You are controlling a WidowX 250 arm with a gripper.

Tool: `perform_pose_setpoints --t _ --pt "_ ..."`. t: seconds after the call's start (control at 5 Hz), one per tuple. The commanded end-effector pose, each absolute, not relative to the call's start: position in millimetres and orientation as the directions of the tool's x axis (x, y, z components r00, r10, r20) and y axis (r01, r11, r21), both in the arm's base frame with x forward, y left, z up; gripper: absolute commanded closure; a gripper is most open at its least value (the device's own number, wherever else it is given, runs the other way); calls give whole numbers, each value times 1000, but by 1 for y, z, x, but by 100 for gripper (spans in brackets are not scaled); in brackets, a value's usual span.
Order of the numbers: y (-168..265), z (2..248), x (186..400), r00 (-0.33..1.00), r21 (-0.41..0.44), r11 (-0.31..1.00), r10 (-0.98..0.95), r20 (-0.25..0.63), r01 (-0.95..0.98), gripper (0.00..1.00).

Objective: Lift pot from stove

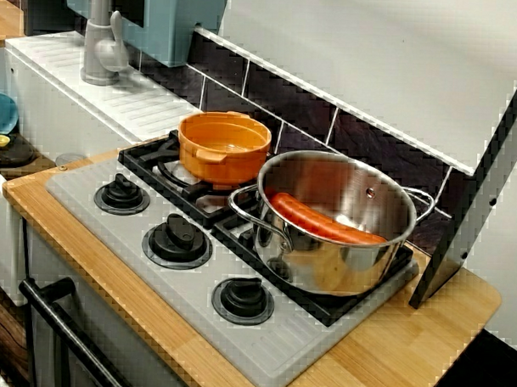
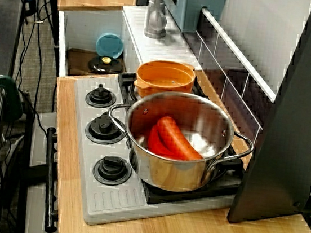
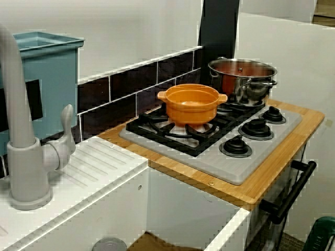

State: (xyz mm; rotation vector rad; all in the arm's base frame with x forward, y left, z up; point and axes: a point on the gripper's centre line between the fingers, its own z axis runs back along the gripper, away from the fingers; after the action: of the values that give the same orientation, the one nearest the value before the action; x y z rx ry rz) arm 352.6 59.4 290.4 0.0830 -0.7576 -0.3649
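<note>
The small orange pot (image 1: 224,146) (image 2: 164,77) (image 3: 191,104) sits upright on a black burner grate of the stove (image 1: 166,279) (image 2: 94,197) (image 3: 220,164), at the burner nearest the sink. It looks empty, with short tab handles at its rim. The stove has a grey ridged panel and three black knobs along its front. No gripper or arm shows in any view.
A large steel pot (image 1: 336,223) (image 2: 178,142) (image 3: 243,79) holding a red sausage-like item stands on the adjoining burner, close beside the orange pot. A grey faucet (image 1: 102,44) (image 3: 26,151), a sink, a teal box and a dark tiled backsplash surround the stove.
</note>
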Motion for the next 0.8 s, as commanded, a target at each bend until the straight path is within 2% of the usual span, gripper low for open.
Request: perform_pose_setpoints --t 0.0,0.4,0.6 --pt "59 290 353 667 204 934 -353 656 293 0" --pt "65 288 348 621 265 845 -524 582 465 0" --pt "73 291 345 541 320 725 -676 501 611 0"
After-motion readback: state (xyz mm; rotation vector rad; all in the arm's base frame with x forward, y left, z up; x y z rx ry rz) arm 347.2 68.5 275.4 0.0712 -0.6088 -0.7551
